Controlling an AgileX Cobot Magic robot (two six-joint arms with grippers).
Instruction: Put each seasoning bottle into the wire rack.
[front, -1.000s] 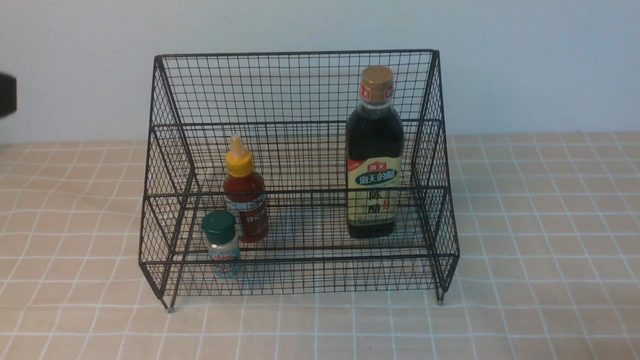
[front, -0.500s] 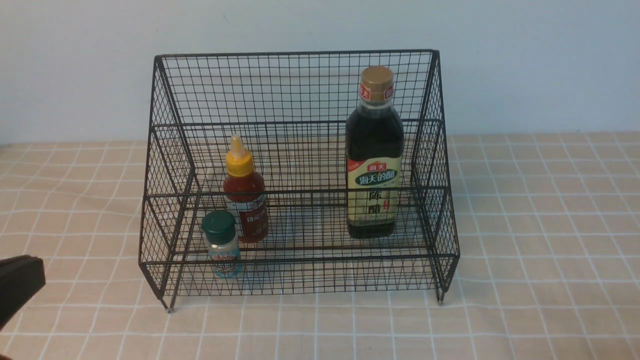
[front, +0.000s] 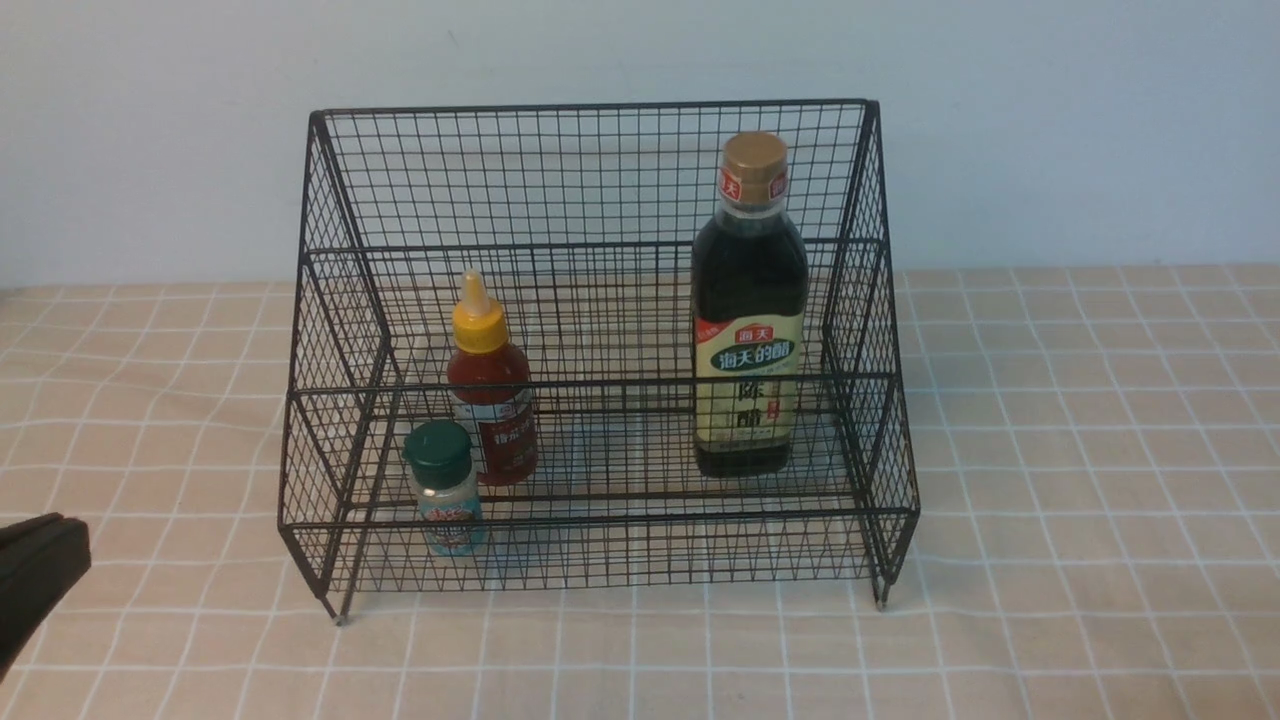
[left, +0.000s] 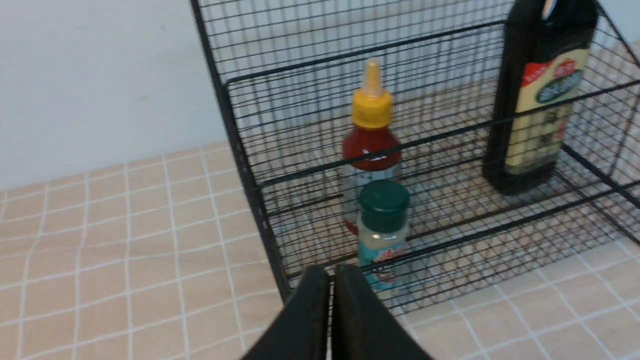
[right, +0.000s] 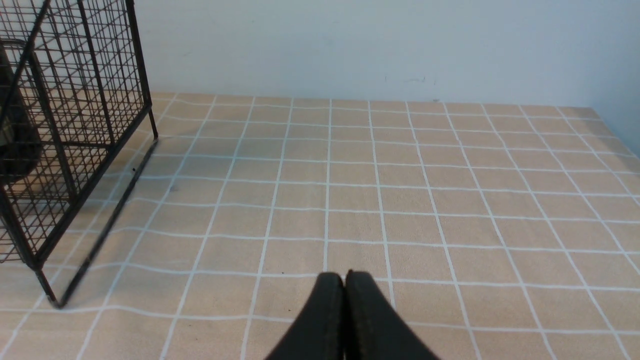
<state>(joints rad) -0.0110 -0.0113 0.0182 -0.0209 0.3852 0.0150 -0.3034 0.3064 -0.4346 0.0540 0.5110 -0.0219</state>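
Front view shows the large black wire-mesh stepped rack (front: 600, 340) already holding all three: tall dark vinegar bottle with gold cap (front: 748, 310) at 3 o'clock inside, red sauce bottle with yellow nozzle (front: 488, 385) and small clear green-lidded shaker (front: 445, 488) at 8 o'clock. I judge the placing done (only parking remains). Left gripper (left: 331, 285) and right gripper (right: 344, 287) are pressed together, empty, with open checked cloth (front: 1080, 480) around.
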